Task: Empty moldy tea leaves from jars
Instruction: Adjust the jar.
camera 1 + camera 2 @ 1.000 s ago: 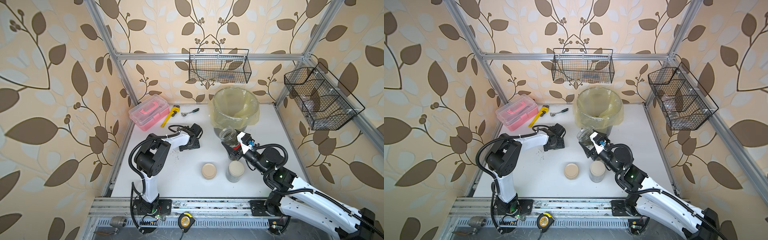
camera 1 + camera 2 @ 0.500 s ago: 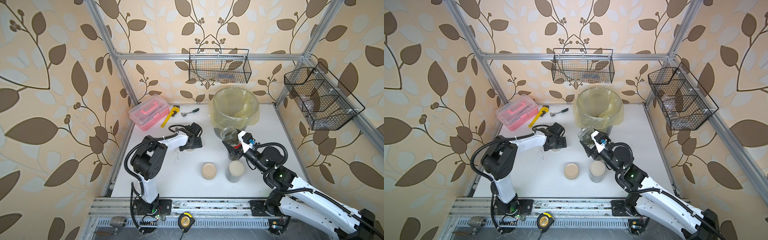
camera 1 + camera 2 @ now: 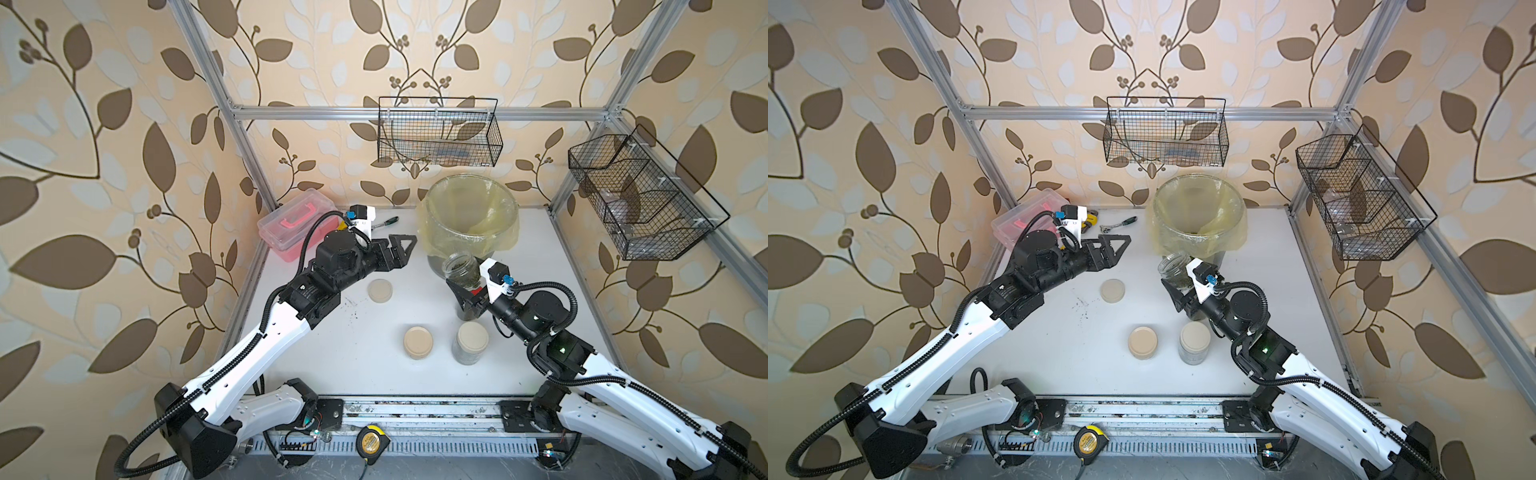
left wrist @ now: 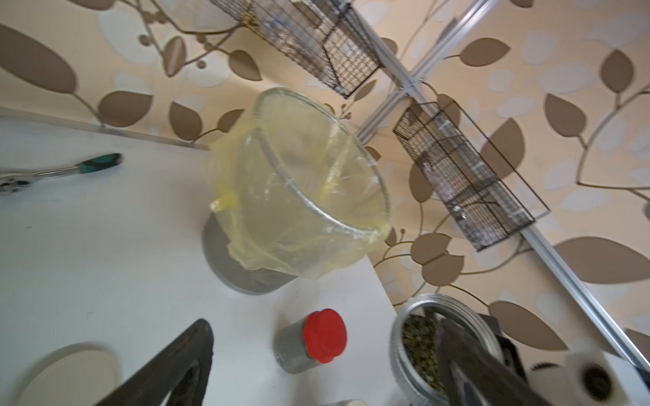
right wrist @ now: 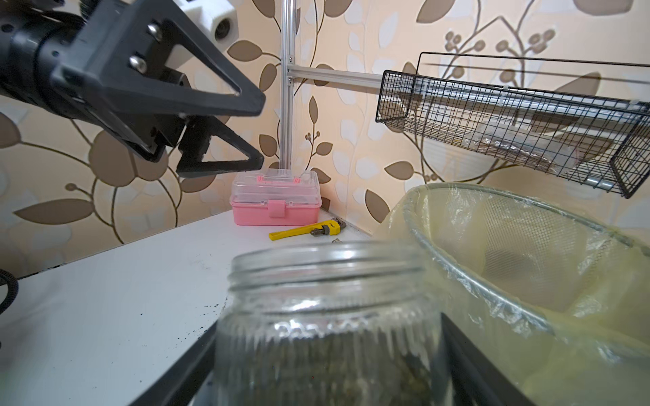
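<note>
Glass fills your right gripper [image 3: 467,279]: its fingers clamp the open jar [image 3: 459,266], raised off the table [image 3: 374,365] with moldy tea leaves [image 4: 411,334] inside, just beside the lined bin [image 3: 432,232]. Your left gripper [image 3: 406,251] hangs spread wide and empty, near a loose beige lid [image 3: 379,289]. A red-lidded jar [image 4: 311,341] stands beneath the held one.

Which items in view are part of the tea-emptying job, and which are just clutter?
Job:
- open jar with moldy tea leaves
- loose beige lid
- red-lidded jar
- beige-lidded jar
- beige-topped item beside it (lid or jar, unclear)
- lined bin

Lying about:
- pink toolbox
- yellow wrench
- ratchet
- tape measure
- wire baskets
</note>
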`<state>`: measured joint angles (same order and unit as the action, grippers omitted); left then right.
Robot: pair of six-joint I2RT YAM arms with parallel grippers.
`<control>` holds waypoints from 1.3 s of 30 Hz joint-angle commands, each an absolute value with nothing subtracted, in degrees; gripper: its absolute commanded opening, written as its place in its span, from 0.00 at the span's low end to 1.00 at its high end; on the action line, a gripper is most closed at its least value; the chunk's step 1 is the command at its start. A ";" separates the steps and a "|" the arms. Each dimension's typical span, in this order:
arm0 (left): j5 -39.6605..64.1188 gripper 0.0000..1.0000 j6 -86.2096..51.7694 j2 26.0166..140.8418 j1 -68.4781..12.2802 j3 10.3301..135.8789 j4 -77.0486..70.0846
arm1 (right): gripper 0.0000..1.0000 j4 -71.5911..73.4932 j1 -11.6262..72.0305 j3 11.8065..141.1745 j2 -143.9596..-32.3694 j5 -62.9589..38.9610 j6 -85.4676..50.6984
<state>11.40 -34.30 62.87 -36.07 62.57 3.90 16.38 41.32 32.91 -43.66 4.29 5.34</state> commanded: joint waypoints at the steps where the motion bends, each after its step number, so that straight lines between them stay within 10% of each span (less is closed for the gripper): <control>1: 19.33 0.99 -31.88 64.69 -40.07 63.02 -2.38 | 0.25 21.75 41.04 35.02 -42.93 2.19 4.83; 39: 20.86 0.99 -26.21 67.84 -47.99 66.85 -6.26 | 0.25 24.52 41.04 34.80 -45.37 -5.51 5.89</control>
<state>19.16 -28.36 71.44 -46.85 67.07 -1.61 22.72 41.12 32.91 -44.66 -4.58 4.95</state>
